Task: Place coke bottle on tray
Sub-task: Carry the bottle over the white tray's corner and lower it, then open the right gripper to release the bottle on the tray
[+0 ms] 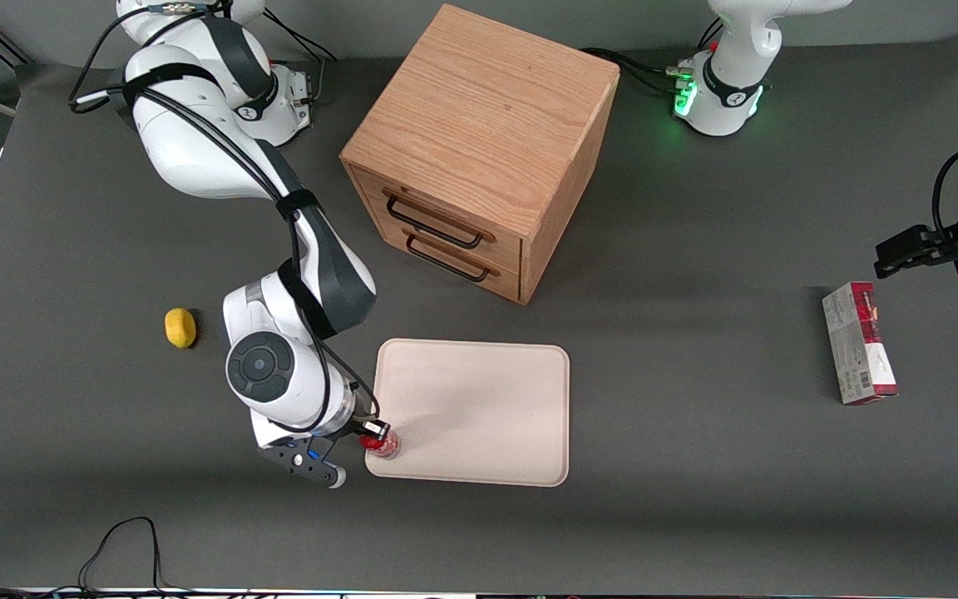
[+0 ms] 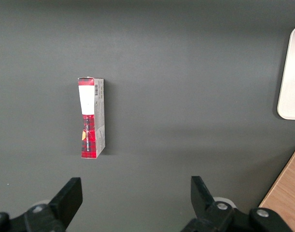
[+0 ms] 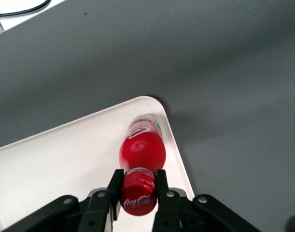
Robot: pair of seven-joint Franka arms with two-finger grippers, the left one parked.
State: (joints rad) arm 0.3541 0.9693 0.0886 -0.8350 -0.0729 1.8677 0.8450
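The coke bottle (image 3: 141, 150), with red cap, red label and clear lower part, stands upright on the cream tray (image 3: 65, 159) at its corner, close to the rim. In the front view the bottle (image 1: 382, 443) is at the tray's (image 1: 479, 408) corner nearest the front camera, toward the working arm's end. My right gripper (image 3: 137, 186) is shut on the bottle's red cap, one finger on each side. In the front view the gripper (image 1: 375, 433) sits right above the bottle and hides most of it.
A wooden drawer cabinet (image 1: 479, 141) stands farther from the front camera than the tray. A yellow lemon-like object (image 1: 180, 327) lies beside my arm. A red-and-grey carton (image 1: 858, 341) lies toward the parked arm's end, also seen in the left wrist view (image 2: 91, 117).
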